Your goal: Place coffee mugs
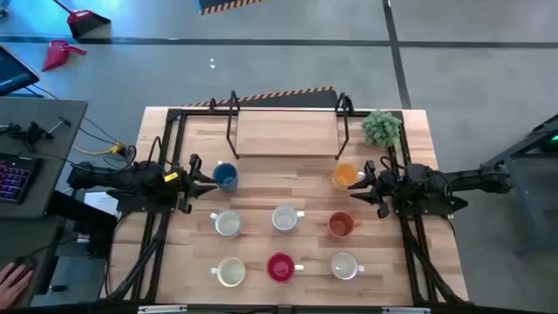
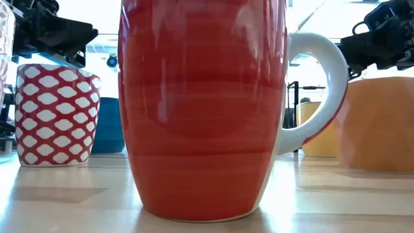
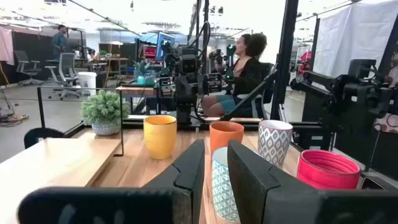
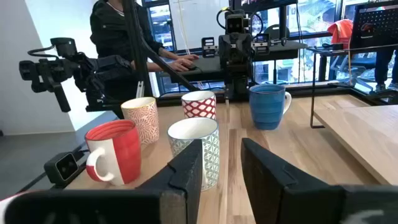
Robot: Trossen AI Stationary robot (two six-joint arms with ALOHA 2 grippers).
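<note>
A red mug (image 2: 204,110) filled the table-level camera, front row centre among eight mugs on the wooden table (image 1: 288,179). The left gripper (image 1: 202,179), jaws slightly parted and empty, flanked the blue mug (image 1: 225,176); the right gripper (image 1: 364,185), likewise, flanked the yellow-orange mug (image 1: 345,176). Placement looked not yet started.

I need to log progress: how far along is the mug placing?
Nothing looks placed: the wooden shelf is bare. Neither gripper holds anything; the left gripper sits by the blue mug, the right gripper by the yellow-orange mug. All eight mugs remain on the table.
</note>
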